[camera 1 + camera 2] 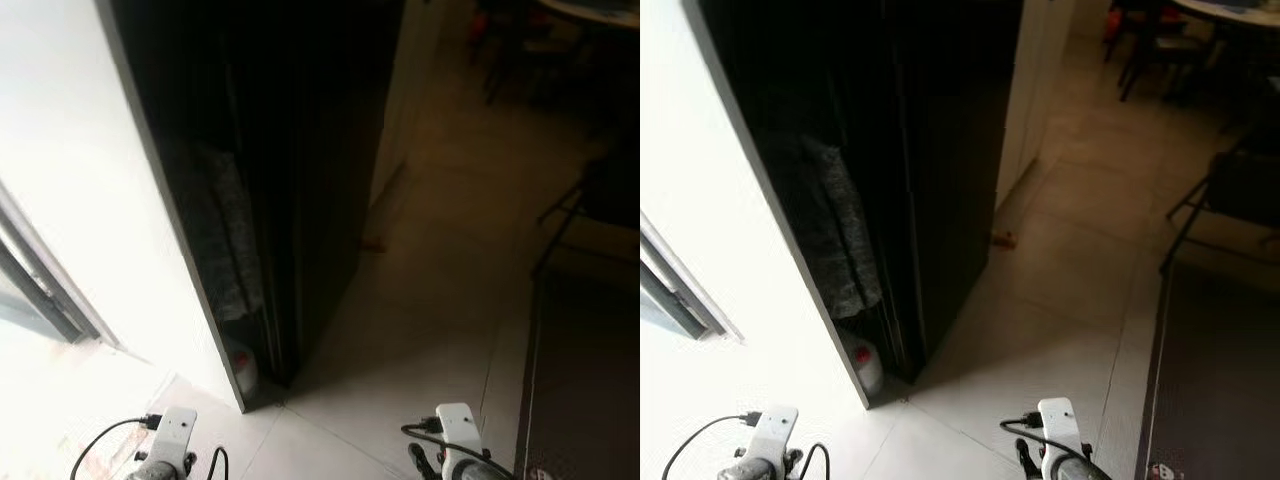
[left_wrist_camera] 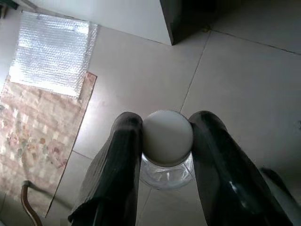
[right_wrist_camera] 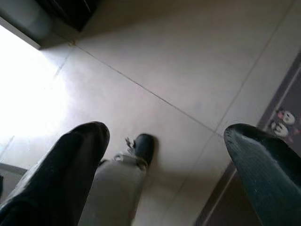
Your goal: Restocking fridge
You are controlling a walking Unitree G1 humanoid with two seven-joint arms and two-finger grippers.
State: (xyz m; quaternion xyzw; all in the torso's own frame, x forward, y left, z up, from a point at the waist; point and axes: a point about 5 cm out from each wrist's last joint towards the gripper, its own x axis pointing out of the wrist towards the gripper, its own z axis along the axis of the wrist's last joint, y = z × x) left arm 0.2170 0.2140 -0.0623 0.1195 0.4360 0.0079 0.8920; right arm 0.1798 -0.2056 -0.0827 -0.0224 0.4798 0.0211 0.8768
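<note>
Left gripper [image 2: 167, 141] fingers clamped on bottle [image 2: 168, 148], right gripper [image 3: 164, 141] fingers apart.

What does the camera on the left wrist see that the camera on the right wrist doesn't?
The left wrist view has the left gripper shut on a clear bottle with a white cap, above a patterned rug and a sheet of bubble wrap. The right wrist view has the right gripper open and holding nothing, a person's leg and foot below it, and a dark mat with a cartoon print. Both look down on pale floor tiles.
</note>
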